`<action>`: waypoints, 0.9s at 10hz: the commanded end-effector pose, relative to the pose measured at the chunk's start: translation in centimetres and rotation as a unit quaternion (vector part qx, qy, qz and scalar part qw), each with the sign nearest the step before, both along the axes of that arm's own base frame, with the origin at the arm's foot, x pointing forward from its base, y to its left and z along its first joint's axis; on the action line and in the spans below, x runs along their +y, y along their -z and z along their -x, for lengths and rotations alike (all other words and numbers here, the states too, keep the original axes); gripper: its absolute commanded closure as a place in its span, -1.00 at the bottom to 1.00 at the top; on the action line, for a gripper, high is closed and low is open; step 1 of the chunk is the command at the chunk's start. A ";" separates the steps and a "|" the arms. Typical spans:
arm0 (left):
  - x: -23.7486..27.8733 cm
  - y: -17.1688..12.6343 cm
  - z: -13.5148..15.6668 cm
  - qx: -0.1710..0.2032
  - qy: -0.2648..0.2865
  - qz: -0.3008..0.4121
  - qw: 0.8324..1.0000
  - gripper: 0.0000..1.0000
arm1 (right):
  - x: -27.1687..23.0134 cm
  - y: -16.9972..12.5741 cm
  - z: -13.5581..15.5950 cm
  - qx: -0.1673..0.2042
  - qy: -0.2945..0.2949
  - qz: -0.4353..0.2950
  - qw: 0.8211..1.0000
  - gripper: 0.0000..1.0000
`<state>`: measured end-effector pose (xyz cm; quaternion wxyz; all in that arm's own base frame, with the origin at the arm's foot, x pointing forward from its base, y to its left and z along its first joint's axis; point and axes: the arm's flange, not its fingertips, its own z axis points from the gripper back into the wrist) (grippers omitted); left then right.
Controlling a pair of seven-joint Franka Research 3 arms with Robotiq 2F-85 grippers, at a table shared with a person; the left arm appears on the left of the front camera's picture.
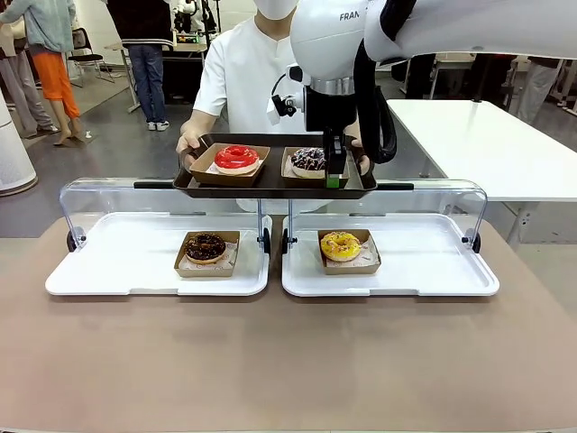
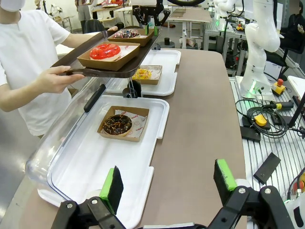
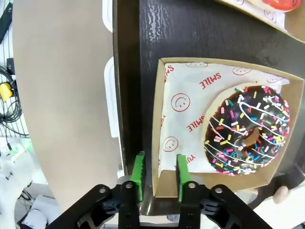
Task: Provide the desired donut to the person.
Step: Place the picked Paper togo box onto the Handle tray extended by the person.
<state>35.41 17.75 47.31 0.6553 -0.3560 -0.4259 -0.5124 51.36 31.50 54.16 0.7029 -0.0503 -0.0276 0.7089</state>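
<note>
Nearest the robot, the left gripper point(image 2: 169, 188) hangs wide open over the table edge, well clear. Beyond the two white trays point(image 1: 108, 271), the right gripper point(image 3: 159, 172) sits narrow astride the near wall of the box point(image 3: 157, 133) holding the sprinkle donut point(image 3: 248, 131), resting on the person's dark tray point(image 1: 270, 185). Best spread the fingers and lift straight up; the tray rim lies just beside, the red donut point(image 1: 236, 157) alongside.

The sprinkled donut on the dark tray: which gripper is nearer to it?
Right. The right gripper straddles that sprinkled donut's box wall; the left gripper hangs over the table's near side.
</note>
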 end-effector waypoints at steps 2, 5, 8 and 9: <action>0.0 -0.1 0.1 -0.007 0.000 0.008 1.000 -1.00 | 0.3 -0.6 0.5 -0.016 -0.010 0.008 1.000 -0.72; 0.0 -0.1 0.1 -0.007 0.000 0.008 1.000 -1.00 | -0.3 -0.6 0.3 -0.016 -0.003 0.008 1.000 -1.00; 0.0 -0.1 0.1 -0.007 0.000 0.008 1.000 -1.00 | -0.4 -0.7 0.3 -0.015 -0.004 0.008 1.000 -1.00; 0.0 -0.1 0.1 -0.007 0.000 0.008 1.000 -1.00 | -0.6 -0.7 0.2 -0.014 -0.001 0.008 1.000 -1.00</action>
